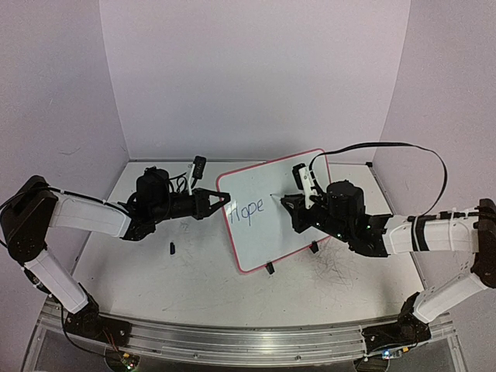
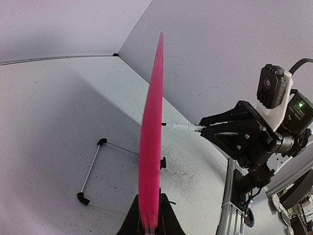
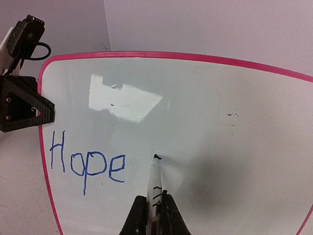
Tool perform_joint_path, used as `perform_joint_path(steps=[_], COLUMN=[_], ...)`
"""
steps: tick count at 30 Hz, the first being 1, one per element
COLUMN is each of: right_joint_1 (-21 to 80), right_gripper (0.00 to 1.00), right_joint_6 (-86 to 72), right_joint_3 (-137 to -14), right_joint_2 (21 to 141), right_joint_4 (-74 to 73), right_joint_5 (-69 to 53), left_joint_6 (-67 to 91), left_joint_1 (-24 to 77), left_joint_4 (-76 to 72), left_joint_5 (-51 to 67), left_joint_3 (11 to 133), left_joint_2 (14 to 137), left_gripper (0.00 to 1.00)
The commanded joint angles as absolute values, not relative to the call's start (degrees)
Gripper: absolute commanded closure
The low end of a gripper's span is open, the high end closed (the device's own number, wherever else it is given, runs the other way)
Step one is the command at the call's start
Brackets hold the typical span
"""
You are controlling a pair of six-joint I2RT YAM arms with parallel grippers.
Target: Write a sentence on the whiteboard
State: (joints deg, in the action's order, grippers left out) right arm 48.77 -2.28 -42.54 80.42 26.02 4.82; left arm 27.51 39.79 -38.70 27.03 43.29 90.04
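The whiteboard (image 1: 287,232) stands tilted up on the table, its red-pink rim edge-on (image 2: 152,122) in the left wrist view. My left gripper (image 1: 225,199) (image 2: 149,220) is shut on the board's left edge. My right gripper (image 1: 285,200) (image 3: 153,205) is shut on a white marker (image 3: 155,183) (image 2: 181,127). The marker's dark tip touches the board just right of the blue word "Hope" (image 3: 88,164) (image 1: 246,210), the only part of the sentence that shows. The rest of the board face (image 3: 220,147) is blank apart from a few specks.
A small black cap (image 1: 171,248) lies on the table left of the board. The board's wire stand (image 2: 93,166) with black feet rests behind it. Scribble marks (image 1: 337,271) cover the table near the right arm. Walls close off the back and both sides.
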Motion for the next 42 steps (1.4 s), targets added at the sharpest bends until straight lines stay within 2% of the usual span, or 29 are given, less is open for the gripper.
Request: perform_joint_path(steps=[1,42], right_joint_1=[48.49,50.47], right_gripper=[1.0,1.0], right_joint_6=[-3.18,-8.06], right_joint_3=[-44.39,-37.4], right_joint_2=[80.62,78.83], right_joint_4=[25.69,22.48], right_joint_5=[3.86,0.56], left_joint_6=[23.03,23.0], left_joint_1=[39.64,39.64], left_joint_4=[-38.53,-38.34], left_joint_5=[25.4,24.74], left_joint_3=[43.0,42.69], left_joint_2=[89.9,89.06], left_gripper=[1.0,1.0])
